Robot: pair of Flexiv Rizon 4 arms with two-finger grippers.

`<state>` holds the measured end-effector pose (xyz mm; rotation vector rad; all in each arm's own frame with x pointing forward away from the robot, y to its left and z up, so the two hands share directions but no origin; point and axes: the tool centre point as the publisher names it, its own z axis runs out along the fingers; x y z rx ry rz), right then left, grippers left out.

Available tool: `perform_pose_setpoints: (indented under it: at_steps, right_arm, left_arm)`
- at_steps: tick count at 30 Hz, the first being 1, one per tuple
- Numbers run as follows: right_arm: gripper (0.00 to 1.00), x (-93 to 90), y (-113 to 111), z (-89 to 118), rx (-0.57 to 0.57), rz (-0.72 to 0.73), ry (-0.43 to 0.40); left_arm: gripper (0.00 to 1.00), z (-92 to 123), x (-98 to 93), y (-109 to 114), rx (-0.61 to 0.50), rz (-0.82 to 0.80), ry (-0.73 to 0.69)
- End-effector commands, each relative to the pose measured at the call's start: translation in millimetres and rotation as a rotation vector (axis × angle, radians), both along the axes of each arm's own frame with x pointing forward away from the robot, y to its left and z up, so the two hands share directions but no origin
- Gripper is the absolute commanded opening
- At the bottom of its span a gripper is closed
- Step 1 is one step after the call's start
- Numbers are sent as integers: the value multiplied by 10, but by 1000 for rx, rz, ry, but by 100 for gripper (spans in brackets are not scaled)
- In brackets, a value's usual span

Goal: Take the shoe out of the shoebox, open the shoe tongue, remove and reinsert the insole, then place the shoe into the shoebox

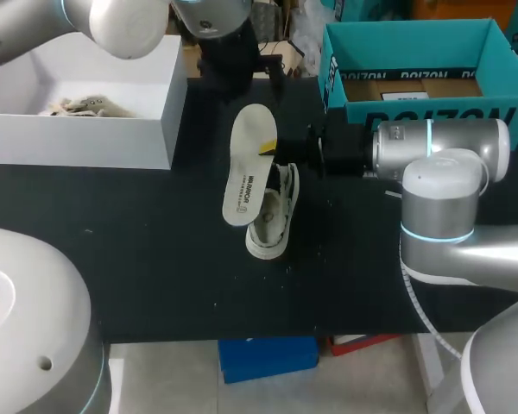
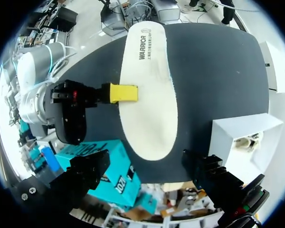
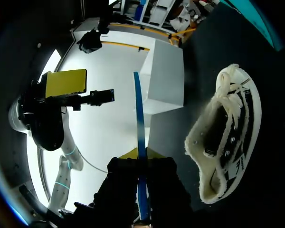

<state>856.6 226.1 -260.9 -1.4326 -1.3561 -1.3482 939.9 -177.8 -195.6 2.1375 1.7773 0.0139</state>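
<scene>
The right gripper [image 1: 268, 148] has its yellow-tipped fingers clamped on one long edge of the insole [image 1: 246, 168], holding it up just above the shoe [image 1: 272, 220], which sits loose on the black table [image 1: 155, 259]. Farther back from the shoe hangs the left gripper [image 2: 148, 166], fingers spread and empty. That thin edge pinch worries me: the insole could swivel or slip free. With nothing bracing the shoe, pushing the insole in could shove it away. Dark print marks the insole and pale lettering the teal box [image 1: 414, 114] beyond the shoe; the white shoebox [image 1: 78, 142] looks plain.
</scene>
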Motion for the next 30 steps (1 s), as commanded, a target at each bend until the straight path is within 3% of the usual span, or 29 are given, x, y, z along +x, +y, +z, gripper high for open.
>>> perform_pose_setpoints:
  at_steps: [1,9,19,30]
  right_arm:
    - [0,-2,11,-6,1,-3,-1]
    - [0,-2,11,-6,1,-3,-1]
    - [0,-2,11,-6,1,-3,-1]
    - [0,-2,11,-6,1,-3,-1]
  left_arm:
    - [100,4,-234,87,-3,12,-12]
    - [100,16,-664,177,11,34,-1]
    - [100,-130,-1267,298,12,74,34]
    - [100,-296,-1734,351,-8,99,70]
